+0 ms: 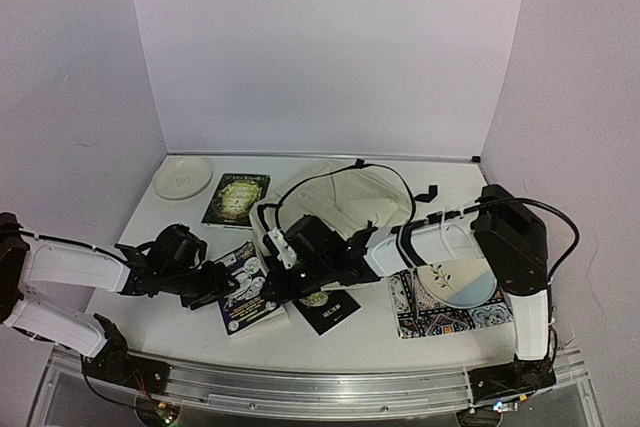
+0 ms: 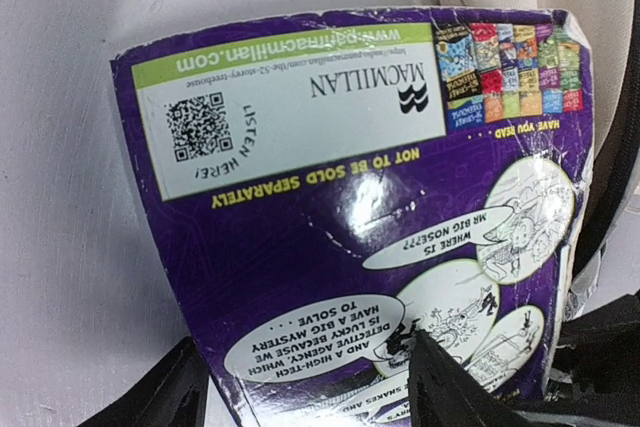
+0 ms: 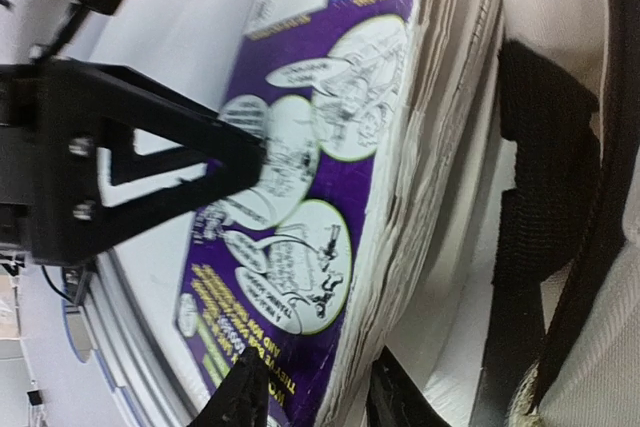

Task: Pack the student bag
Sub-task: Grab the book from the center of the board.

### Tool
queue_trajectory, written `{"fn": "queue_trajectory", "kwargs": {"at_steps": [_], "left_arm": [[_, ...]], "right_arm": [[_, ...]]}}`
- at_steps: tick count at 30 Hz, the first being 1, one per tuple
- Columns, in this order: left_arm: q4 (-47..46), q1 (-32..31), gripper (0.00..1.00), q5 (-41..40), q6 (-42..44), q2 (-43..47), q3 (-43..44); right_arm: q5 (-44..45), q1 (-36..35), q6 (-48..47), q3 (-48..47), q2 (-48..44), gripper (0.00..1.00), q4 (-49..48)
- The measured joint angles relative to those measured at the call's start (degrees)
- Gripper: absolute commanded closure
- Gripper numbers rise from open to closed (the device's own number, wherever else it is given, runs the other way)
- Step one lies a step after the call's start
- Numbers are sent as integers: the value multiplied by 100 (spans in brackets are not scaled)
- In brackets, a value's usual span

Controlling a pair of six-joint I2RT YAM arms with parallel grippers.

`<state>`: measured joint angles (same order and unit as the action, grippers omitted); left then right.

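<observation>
Table: white tabletop (image 1: 150, 237); open surface shows left of the book and along the near edge.
Bag: large cream soft fabric backpack (image 1: 340, 197), lying flat at mid-table towards the back wall, with a black strap (image 3: 535, 187) on the side facing my pincers.
Book: purple glossy paperback with cartoon speech bubbles (image 1: 245, 292), tilted, its page edge just beside the strap.
My right pincer (image 3: 320, 392): narrowed, one finger on the cover and one under the pages, gripping the paperback.
My left pincer (image 2: 308, 362): jaws wide about the book's opposite end; whether they clamp it, I cannot tell.
</observation>
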<state>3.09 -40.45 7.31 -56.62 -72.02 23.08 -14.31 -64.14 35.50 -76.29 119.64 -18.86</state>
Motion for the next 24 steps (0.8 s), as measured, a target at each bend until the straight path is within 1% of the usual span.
{"fn": "queue_trajectory", "kwargs": {"at_steps": [6, 9, 16, 24], "left_arm": [[-15, -1, 31, -1, -55, 33, -33], [-15, -2, 32, -2, -68, 38, -36], [-19, -3, 32, 2, -90, 126, -107], [-13, -13, 32, 2, -90, 139, -110]], "right_arm": [[-22, -61, 69, 11, -202, 65, -188], [-25, -68, 131, 11, -200, 61, -216], [17, -56, 298, 13, -198, 58, -253], [1, -3, 341, 20, -84, 58, -355]]}}
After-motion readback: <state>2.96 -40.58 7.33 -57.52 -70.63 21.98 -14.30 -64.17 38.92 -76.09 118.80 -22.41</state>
